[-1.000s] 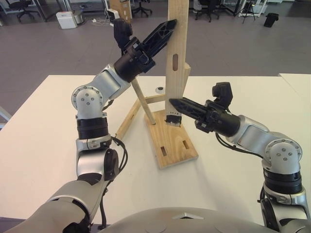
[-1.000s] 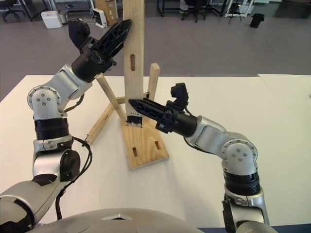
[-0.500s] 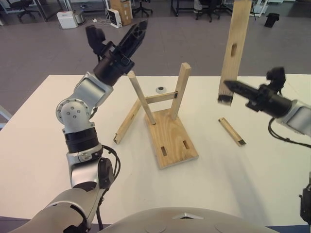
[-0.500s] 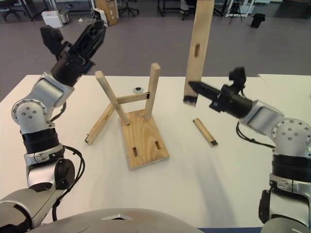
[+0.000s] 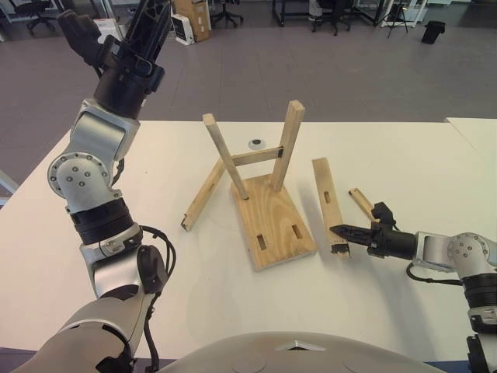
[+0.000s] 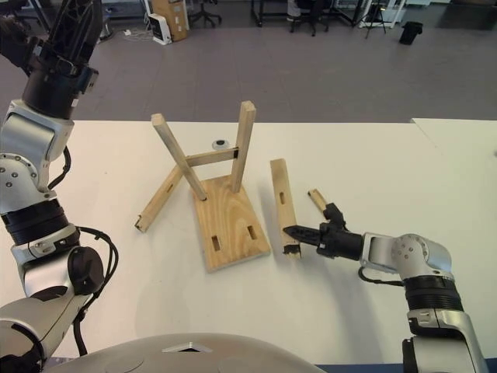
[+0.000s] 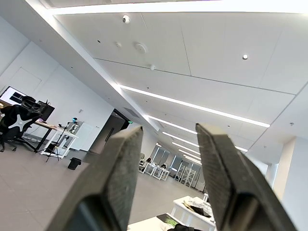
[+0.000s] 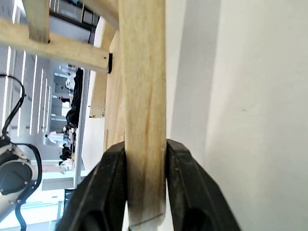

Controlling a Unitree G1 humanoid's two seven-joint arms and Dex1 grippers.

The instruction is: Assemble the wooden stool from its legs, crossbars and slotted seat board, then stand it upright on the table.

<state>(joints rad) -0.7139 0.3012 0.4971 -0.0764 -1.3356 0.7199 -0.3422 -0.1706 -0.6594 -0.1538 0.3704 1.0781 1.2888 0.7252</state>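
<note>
The right gripper is closed on the near end of a loose leg, which is held low over the counter just beside the seat board, its long axis running 6 to 12 o'clock. The board's two empty slots sit near, at about 9 o'clock from that gripper, so the right arm is much the closer. The left gripper hangs open, high at 10 o'clock, well apart from the parts.

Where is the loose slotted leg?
Eye views: leg held just above table, right of the seat board, near end in the right claw, crossbar beside it.
</note>
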